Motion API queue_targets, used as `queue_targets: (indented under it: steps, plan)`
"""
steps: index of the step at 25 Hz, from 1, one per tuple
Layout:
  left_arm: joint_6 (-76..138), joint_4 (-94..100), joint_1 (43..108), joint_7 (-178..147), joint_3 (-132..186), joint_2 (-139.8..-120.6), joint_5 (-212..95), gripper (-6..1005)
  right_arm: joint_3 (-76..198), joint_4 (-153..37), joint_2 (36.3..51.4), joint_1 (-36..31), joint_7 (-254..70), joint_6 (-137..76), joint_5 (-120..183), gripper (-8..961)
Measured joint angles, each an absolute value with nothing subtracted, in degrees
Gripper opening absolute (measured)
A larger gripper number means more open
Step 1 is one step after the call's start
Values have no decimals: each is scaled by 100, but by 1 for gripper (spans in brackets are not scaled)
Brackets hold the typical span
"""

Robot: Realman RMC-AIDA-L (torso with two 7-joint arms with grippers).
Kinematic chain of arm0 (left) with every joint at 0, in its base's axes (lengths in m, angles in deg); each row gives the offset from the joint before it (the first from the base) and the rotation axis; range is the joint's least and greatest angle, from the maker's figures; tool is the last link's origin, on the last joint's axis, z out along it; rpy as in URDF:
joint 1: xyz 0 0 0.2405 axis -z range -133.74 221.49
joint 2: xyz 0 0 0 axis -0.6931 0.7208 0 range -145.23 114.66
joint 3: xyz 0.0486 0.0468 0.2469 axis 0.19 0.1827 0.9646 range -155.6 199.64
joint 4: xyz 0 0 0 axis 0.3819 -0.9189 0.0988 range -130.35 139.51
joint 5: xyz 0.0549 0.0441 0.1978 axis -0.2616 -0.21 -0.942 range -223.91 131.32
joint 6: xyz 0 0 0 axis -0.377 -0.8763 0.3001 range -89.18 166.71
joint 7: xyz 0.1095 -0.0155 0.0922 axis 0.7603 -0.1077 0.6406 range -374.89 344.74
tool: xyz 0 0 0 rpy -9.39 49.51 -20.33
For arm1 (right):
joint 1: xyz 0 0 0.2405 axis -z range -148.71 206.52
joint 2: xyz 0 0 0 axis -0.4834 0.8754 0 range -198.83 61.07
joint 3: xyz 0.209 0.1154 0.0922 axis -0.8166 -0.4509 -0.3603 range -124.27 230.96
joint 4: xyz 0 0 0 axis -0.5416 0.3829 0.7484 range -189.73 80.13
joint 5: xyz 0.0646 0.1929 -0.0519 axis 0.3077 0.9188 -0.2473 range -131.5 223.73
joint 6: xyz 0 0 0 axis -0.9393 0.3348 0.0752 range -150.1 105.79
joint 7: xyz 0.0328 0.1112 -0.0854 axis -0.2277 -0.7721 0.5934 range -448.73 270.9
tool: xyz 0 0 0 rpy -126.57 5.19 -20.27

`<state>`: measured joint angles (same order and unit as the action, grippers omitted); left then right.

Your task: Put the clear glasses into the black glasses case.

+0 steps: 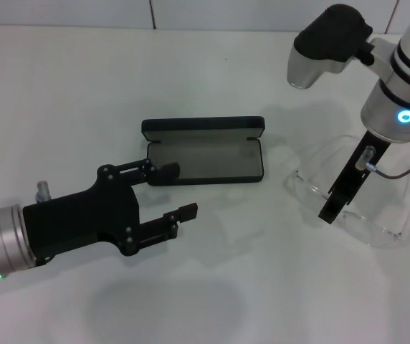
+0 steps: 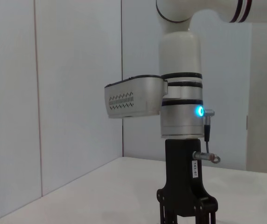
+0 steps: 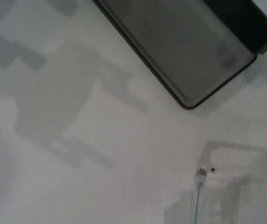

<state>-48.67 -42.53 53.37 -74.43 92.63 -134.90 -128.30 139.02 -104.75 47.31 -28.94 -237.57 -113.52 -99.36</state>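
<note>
We see our left gripper (image 1: 178,192) as a matte black, angular block with two slim fingers, small round screw heads at the linkage joints. Behind it sits a silver cylindrical wrist with a green light and a short metal stub on top. Our right arm (image 1: 406,79) is glossy white with black bands, a ring of blue light on its wrist and a silver-and-black camera housing (image 1: 327,44) with a vented side. Its right gripper (image 1: 332,213) is narrow and black; a thin grey cable loops from a metal plug, beside a small white label.
</note>
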Motion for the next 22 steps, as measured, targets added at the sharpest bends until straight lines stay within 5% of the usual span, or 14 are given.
queue_targets:
  steps: [2,15,22]
  plan:
    - [-4864,-4253,5354,-7443,9260,-13490,-12830,591,13974,-10455,4731,-2890,-23750,-11341,-9924,658]
    - [-4843,-4252,5364,-7448,9244,-13489,-12821,579,14401,-10516,4731,-2870,-23748,-11292,-9960,233]
    - [-4841,-4253,5319,-7449,9110,-13492,-12816,572,14279,-11086,4683,-2544,-23769,-11614,-9986,119]
